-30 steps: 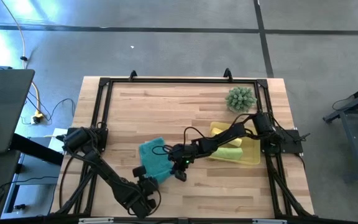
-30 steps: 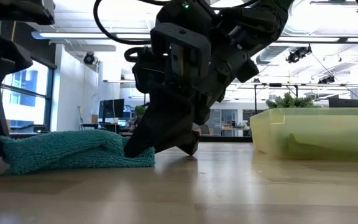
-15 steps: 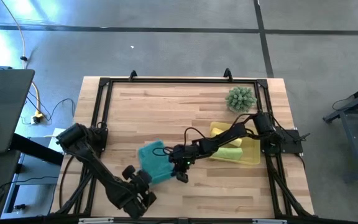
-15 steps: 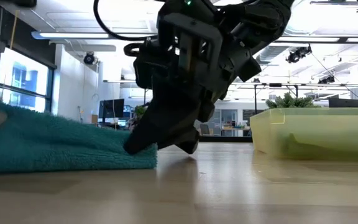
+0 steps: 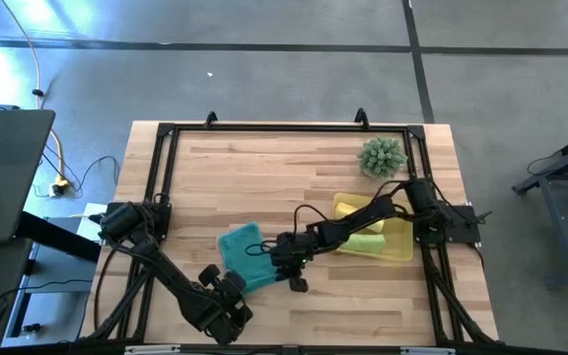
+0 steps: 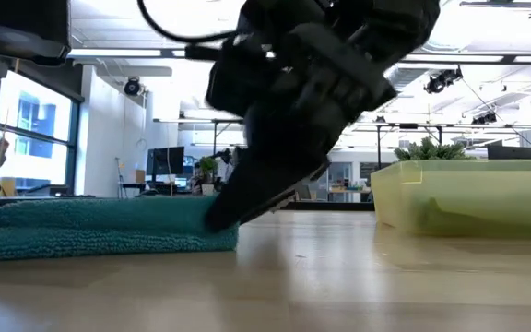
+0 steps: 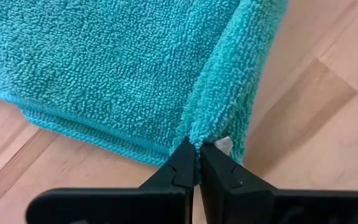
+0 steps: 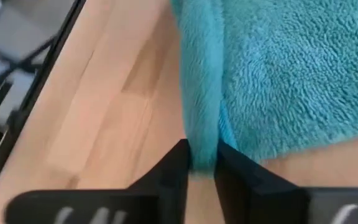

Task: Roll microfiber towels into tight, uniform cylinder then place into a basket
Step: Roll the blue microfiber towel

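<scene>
Left pincer [image 7: 196, 163] now clamped on teal towel [image 5: 244, 254] corner; right pincer [image 8: 202, 167] straddles opposite edge, slightly parted.

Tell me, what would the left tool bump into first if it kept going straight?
The teal towel. The left tool is pinched shut on its folded edge, so going on would only push deeper into the cloth.

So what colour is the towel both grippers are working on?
Teal blue towel, seen best in the left wrist view.
</scene>
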You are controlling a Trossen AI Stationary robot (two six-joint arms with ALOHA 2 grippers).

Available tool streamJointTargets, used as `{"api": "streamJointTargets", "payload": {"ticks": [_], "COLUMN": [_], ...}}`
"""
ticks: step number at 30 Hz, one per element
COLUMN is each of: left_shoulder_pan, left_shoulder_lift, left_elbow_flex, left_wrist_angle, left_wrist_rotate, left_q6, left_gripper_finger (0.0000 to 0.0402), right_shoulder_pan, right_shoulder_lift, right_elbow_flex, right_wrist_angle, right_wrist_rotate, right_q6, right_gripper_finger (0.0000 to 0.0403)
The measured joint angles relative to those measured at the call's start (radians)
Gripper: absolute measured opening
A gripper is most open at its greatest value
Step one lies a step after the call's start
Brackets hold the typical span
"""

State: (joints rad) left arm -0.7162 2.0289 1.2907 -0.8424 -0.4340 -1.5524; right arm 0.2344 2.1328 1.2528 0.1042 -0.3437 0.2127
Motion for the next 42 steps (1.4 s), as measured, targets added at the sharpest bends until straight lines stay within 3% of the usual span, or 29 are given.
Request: {"api": "streamJointTargets", "payload": {"ticks": [5, 8, 13, 16, 18, 25, 30, 35, 42], "left_shoulder_pan": [0.000, 0.000, 0.003, 0.003, 0.003, 0.003, 0.003, 0.003, 0.005], "left_shoulder_lift": [0.001, 0.002, 0.003, 0.004, 0.004, 0.005, 0.005, 0.005, 0.004], "left_elbow_flex": [0.000, -0.001, -0.001, -0.002, -0.002, -0.002, -0.002, -0.003, -0.003], "left_wrist_angle": [-0.001, -0.002, -0.003, -0.002, -0.002, 0.004, 0.005, 0.005, 0.007], "left_wrist_rotate": [0.012, 0.010, 0.012, 0.011, 0.011, 0.012, 0.013, 0.015, 0.015], "left_q6": [0.011, 0.019, 0.027, 0.036, 0.037, 0.036, 0.034, 0.034, 0.034], "left_gripper_finger": [0.0000, 0.0000, 0.0000, 0.0000, 0.0000, 0.0000, 0.0000, 0.0001, 0.0001], "right_shoulder_pan": [-0.003, 0.032, 0.163, 0.204, 0.209, 0.182, 0.156, 0.133, 0.120], "right_shoulder_lift": [-0.123, -0.169, -0.145, -0.091, -0.066, -0.023, -0.017, -0.010, 0.040], "right_elbow_flex": [-0.001, -0.001, 0.001, 0.000, 0.001, 0.001, 0.001, 0.002, 0.007], "right_wrist_angle": [-0.148, -0.191, -0.088, 0.000, 0.052, 0.056, 0.043, 0.018, 0.038], "right_wrist_rotate": [-0.003, 0.035, 0.318, 0.516, 0.554, 0.548, 0.534, 0.399, 0.373], "right_q6": [-0.156, -0.289, -0.616, -0.686, -0.689, -0.628, -0.614, -0.587, -0.568], "right_gripper_finger": [0.0115, 0.0131, 0.0128, 0.0123, 0.0122, 0.0124, 0.0155, 0.0180, 0.0177]}}
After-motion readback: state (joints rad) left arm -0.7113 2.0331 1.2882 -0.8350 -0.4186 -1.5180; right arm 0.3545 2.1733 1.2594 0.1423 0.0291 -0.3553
